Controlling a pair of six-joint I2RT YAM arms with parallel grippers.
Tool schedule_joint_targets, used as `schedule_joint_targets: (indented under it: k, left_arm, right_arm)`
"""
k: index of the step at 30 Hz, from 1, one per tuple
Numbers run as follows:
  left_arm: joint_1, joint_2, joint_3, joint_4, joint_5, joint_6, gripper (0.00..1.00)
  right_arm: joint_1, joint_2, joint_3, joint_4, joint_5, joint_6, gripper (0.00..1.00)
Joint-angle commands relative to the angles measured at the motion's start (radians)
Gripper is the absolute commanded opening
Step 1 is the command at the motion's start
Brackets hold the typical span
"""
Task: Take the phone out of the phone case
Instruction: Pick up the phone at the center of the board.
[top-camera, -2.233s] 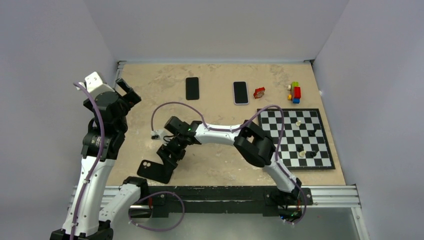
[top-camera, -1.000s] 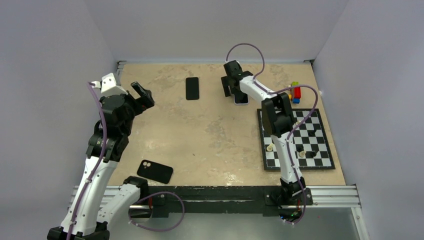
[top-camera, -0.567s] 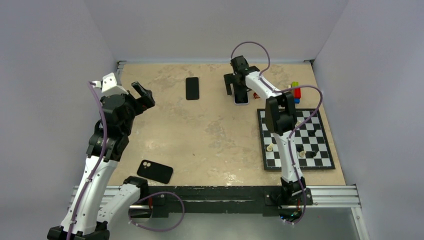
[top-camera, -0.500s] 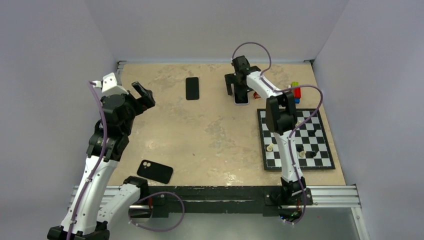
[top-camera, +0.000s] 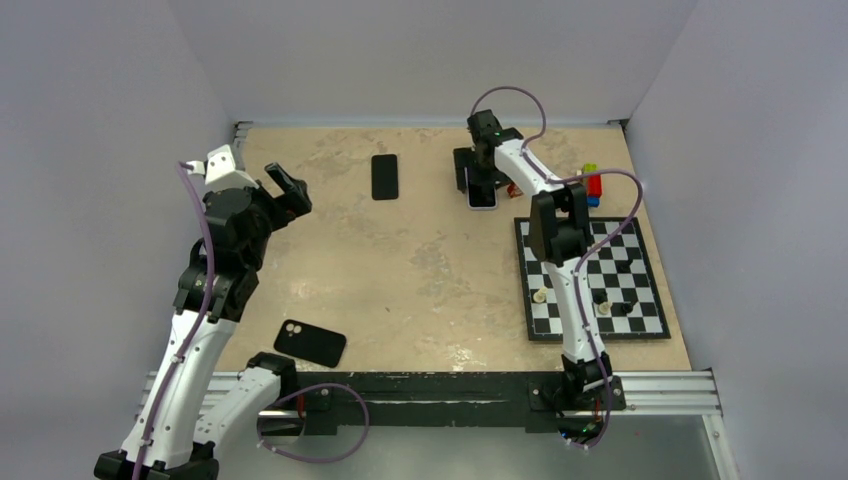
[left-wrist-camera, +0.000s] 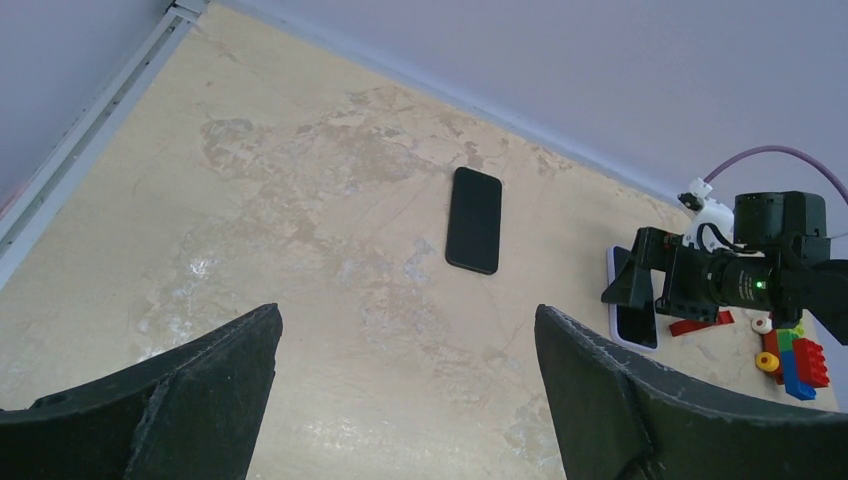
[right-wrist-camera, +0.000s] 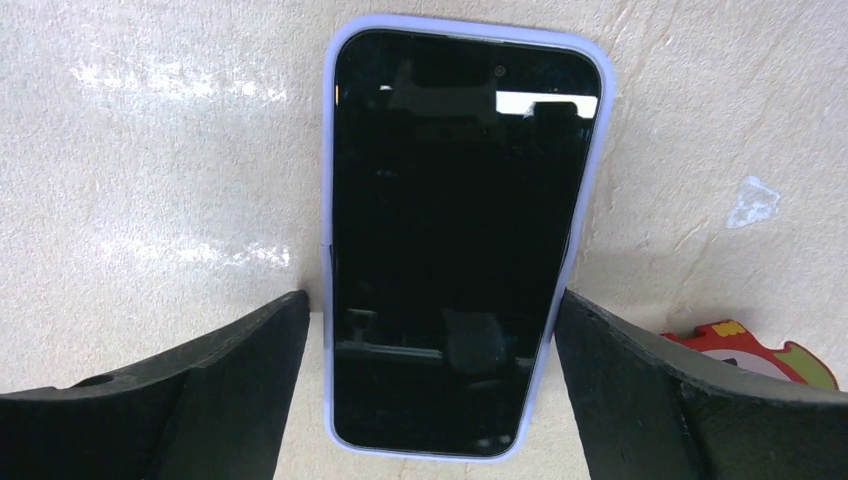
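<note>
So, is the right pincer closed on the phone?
No, the right pincer stands open, straddling the phone in its lilac case.

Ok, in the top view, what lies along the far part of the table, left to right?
left gripper → black phone → phone in lavender case, right gripper above it → toy bricks

Diffuse overhead light, bright and even in all three views. Shadows on the tabletop (top-camera: 430, 270) are short and soft-edged. In the right wrist view the tabletop shows pale specular patches, the phone (right-wrist-camera: 460, 240) screen mirrors a white highlight, and the near right tool (right-wrist-camera: 430, 305) is slightly soft.
</note>
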Motion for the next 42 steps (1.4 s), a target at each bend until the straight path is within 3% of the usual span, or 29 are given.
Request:
schedule_joint_targets:
  k: [1,3,8,11,13,19,23,33,37,42]
  left_arm:
    - [-0.004,0.001,-0.004,0.04,0.009,-0.011,1.0]
    - [-0.004,0.001,-0.004,0.04,0.009,-0.009,0.99]
    - [-0.004,0.002,-0.003,0.037,0.007,-0.009,0.98]
    - [-0.004,0.003,-0.002,0.037,0.007,-0.006,0.98]
    - [-0.004,0.005,-0.002,0.035,0.007,-0.006,0.98]
    - [-0.004,0.014,-0.001,0.035,0.019,-0.012,0.98]
    - [-0.004,0.021,-0.001,0.037,0.025,-0.013,0.97]
    - [-0.004,0.081,0.018,0.01,0.083,-0.03,0.97]
    - [-0.003,0.134,0.034,-0.054,0.182,-0.108,1.0]
    - [0.001,0.23,-0.026,-0.086,0.426,-0.304,1.0]
  right_arm:
    - [-0.002,0.014,0.056,-0.08,-0.04,0.058,0.92]
    - [-0.002,0.015,0.055,-0.083,-0.064,0.067,0.83]
    - [0.0,-0.042,-0.017,-0.053,-0.102,0.075,0.5]
    - [0.011,-0.142,-0.143,-0.009,-0.117,0.076,0.47]
    - [0.021,-0.235,-0.256,0.032,-0.122,0.077,0.48]
    - [0.061,-0.415,-0.566,0.131,-0.127,0.086,0.65]
    - [0.085,-0.478,-0.692,0.191,-0.104,0.119,0.86]
    - [0.098,-0.428,-0.717,0.228,-0.043,0.112,0.92]
    - [0.123,-0.427,-0.724,0.234,0.023,0.109,0.76]
    - [0.158,-0.443,-0.747,0.272,0.082,0.106,0.32]
